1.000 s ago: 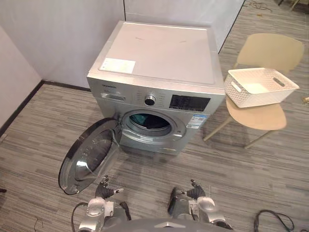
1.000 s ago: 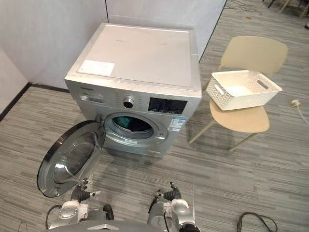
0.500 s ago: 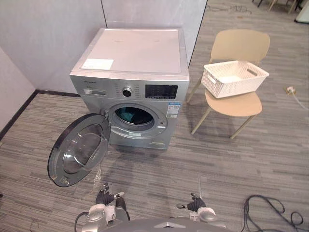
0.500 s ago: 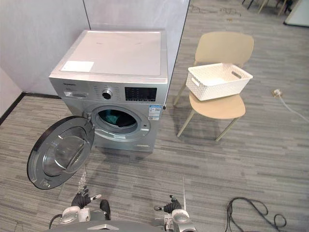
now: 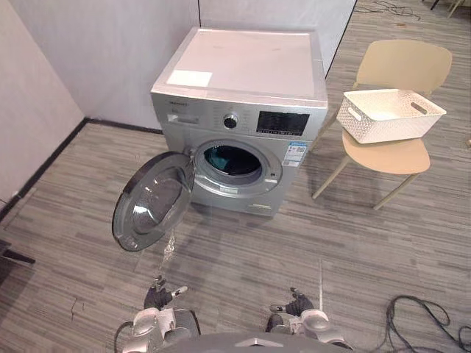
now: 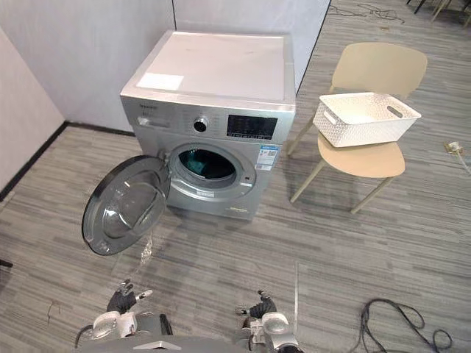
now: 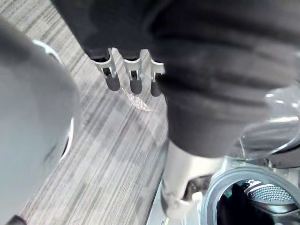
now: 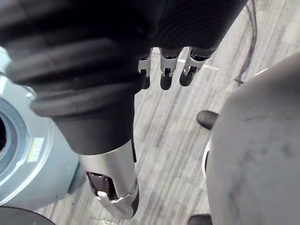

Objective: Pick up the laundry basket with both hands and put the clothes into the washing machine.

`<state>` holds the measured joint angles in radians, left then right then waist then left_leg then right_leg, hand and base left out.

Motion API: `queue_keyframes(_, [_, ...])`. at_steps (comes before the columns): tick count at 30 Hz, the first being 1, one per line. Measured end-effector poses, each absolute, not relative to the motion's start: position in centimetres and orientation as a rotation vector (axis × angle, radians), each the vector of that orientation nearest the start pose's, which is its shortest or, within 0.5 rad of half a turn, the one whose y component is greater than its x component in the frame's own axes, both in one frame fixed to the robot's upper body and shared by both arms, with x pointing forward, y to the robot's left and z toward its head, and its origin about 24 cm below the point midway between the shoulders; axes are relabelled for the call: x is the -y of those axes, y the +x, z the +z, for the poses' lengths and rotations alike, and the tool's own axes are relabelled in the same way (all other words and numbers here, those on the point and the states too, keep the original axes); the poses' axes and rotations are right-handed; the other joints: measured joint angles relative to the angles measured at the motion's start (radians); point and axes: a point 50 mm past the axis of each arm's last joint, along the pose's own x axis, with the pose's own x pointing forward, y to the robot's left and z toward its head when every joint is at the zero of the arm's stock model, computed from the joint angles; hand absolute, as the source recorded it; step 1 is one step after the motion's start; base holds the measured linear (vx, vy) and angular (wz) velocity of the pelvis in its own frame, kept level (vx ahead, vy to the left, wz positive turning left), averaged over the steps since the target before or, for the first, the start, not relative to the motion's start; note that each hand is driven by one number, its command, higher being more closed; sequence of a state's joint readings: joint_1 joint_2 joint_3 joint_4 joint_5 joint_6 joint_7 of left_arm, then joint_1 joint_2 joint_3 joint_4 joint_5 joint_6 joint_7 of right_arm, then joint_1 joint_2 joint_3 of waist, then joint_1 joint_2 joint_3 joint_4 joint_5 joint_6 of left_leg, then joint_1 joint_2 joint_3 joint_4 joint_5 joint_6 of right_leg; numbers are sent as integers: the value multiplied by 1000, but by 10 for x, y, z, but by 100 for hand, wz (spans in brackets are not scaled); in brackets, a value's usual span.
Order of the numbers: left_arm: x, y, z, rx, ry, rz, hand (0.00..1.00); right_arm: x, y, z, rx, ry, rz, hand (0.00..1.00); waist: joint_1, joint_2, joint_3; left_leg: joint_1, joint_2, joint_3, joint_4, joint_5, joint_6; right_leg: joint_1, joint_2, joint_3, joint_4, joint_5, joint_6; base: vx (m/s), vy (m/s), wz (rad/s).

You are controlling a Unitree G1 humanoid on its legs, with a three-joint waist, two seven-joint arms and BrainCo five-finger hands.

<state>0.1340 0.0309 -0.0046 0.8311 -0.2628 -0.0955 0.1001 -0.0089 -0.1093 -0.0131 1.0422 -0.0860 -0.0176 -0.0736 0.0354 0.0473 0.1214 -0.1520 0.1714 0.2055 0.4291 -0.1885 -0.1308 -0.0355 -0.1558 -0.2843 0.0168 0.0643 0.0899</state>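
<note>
The white lattice laundry basket [image 5: 390, 114] rests on the seat of a beige chair [image 5: 401, 62], to the right of the washing machine; I cannot make out what lies in it. The silver front-loading washing machine [image 5: 243, 73] stands against the wall, its round door [image 5: 154, 202] swung wide to the left and the dark drum opening [image 5: 232, 160] exposed. My left hand [image 5: 158, 294] and right hand [image 5: 294, 305] hang low at the bottom of the eye views, far from both. In the wrist views the left fingers [image 7: 123, 75] and right fingers [image 8: 164, 70] are straight and hold nothing.
Grey plank floor [image 5: 243, 250] lies between me and the machine. Pale walls [image 5: 96, 51] close off the back and the left side. A small white plug [image 6: 454, 147] lies on the floor right of the chair. A dark object [image 5: 11, 254] pokes in at the left edge.
The whole picture has shifted, so the camera has turned; the machine and chair now sit further right in view. Both hands stay low and open, holding nothing.
</note>
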Motion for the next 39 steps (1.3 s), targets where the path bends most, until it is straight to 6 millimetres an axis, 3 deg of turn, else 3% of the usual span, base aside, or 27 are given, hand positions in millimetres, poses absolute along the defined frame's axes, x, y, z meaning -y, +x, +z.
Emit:
queue_keyframes(1, [-170, 127, -141, -863, -175, 266, 0, 195, 136, -149, -1002, -207, -87, 0, -2, 11, 7, -1, -8, -36, -26, -38, 18, -20, 0, 4, 0, 16, 9, -218, 191, -37])
queue_keyframes(3, [-174, 127, -140, -862, -160, 264, 0, 192, 138, -149, -996, -199, -85, 0, -12, -10, 4, 4, -54, 6, -110, 5, 47, -69, -28, 37, -5, 30, -17, -219, 151, -38])
queue_keyframes(4, [-175, 130, -140, -857, -155, 261, 0, 190, 139, -149, -992, -194, -81, 0, -23, -33, -8, 6, -78, 22, -161, 35, 54, -93, -42, 61, -11, 32, -39, -193, 93, -31])
queue_keyframes(7, [-173, 137, -137, -843, -133, 220, 0, 186, 146, -145, -954, -195, -66, 0, -45, -39, 4, 48, -110, 53, -267, 72, 52, -109, -50, 86, -44, 17, -101, -122, 53, -41])
queue_keyframes(10, [-172, 138, -137, -841, -128, 207, 0, 181, 147, -144, -947, -203, -42, 0, -51, -55, 9, 99, -107, 102, -312, 76, 47, -118, -44, 87, -29, 8, -117, -69, 10, -67])
queue_keyframes(12, [-172, 140, -136, -836, -129, 203, 0, 179, 150, -142, -926, -207, -32, 0, -66, -52, 8, 118, -86, 112, -314, 75, 47, -125, -27, 51, -22, -43, -161, 4, -28, -67])
queue_keyframes(13, [-172, 141, -136, -835, -128, 202, 0, 182, 150, -141, -924, -218, -33, 0, -69, -27, 7, 121, -44, 130, -325, 76, 47, -134, -12, 17, 10, -82, -148, 48, -60, -53])
queue_keyframes(14, [-170, 141, -136, -836, -129, 199, 0, 182, 151, -141, -921, -214, -35, 0, -73, -19, 11, 124, -31, 141, -323, 76, 47, -146, -13, 5, 45, -75, -143, 79, -99, -54])
queue_keyframes(15, [-176, 142, -135, -832, -113, 201, 0, 178, 148, -143, -928, -193, -36, 0, -79, -68, 1, 152, -39, 152, -308, 69, 32, -128, -17, -4, 66, -64, -130, 108, -116, -51])
queue_keyframes(16, [-178, 141, -136, -837, -108, 207, 0, 176, 141, -146, -949, -175, -42, 0, -68, -70, -1, 163, -25, 169, -284, 54, 18, -119, -15, -4, 63, -12, -83, 139, -103, -51])
queue_keyframes(17, [-176, 140, -137, -841, -116, 207, 0, 176, 138, -146, -954, -165, -47, 0, -65, -70, -6, 175, -15, 181, -277, 45, 11, -108, -9, -8, 61, -4, -70, 212, -119, -60])
queue_keyframes(22, [-157, 139, -139, -853, -181, 195, 0, 182, 134, -148, -977, -183, -51, 0, -60, -24, -60, 250, 106, 257, -259, 5, -56, -55, 114, 0, -10, 39, -60, 251, -112, -52])
queue_keyframes(27, [-141, 156, -133, -817, -267, 187, 0, 192, 137, -145, -963, -216, -53, 0, -62, 23, -44, 242, 180, 237, -107, 13, -49, 4, 168, -4, -48, 34, -71, 239, -56, -28])
queue_keyframes(29, [-132, 164, -129, -796, -278, 149, 0, 192, 136, -145, -966, -233, -39, 0, -60, 33, -34, 189, 207, 173, 105, 52, -8, 88, 159, -5, -76, 17, -75, 159, 14, 1])
queue_keyframes(30, [-131, 165, -128, -791, -276, 144, 0, 191, 136, -146, -968, -230, -36, 0, -56, 29, -31, 172, 210, 153, 156, 71, 3, 106, 151, -4, -79, 12, -76, 132, 76, -3])
queue_keyframes(31, [-129, 165, -128, -789, -271, 131, 0, 190, 134, -147, -973, -229, -34, 0, -51, 23, -29, 151, 216, 136, 212, 53, 4, 121, 137, 0, -82, 7, -75, 123, 127, -3])
queue_keyframes(32, [-126, 166, -127, -789, -264, 110, 0, 192, 133, -147, -979, -232, -38, 0, -47, 33, -31, 130, 212, 135, 213, -26, 3, 138, 120, 3, -85, 5, -74, 117, 133, 2])
queue_keyframes(34, [-124, 165, -127, -789, -256, 97, 0, 191, 134, -147, -979, -232, -36, 0, -41, 31, -29, 95, 197, 124, 141, -56, 10, 142, 101, 4, -86, 1, -67, 69, 174, 9])
queue_keyframes(36, [-120, 164, -128, -795, -245, 75, 0, 192, 134, -147, -982, -233, -37, 0, -39, 32, -26, 73, 163, 83, 12, -53, 10, 143, 83, 4, -83, -1, -41, 15, 275, 6])
queue_keyframes(37, [-117, 160, -129, -810, -237, 60, 0, 194, 136, -146, -976, -241, -38, 0, -33, 47, -12, 87, 115, -4, -104, 9, -24, 141, 80, 11, -81, -3, 0, -34, 353, -17])
queue_keyframes(39, [-122, 157, -131, -822, -210, 64, 0, 186, 140, -146, -963, -251, -3, 0, -35, 26, 4, 99, 71, 9, -118, 2, -21, 155, 49, 16, -98, 14, 11, -21, 270, -7])
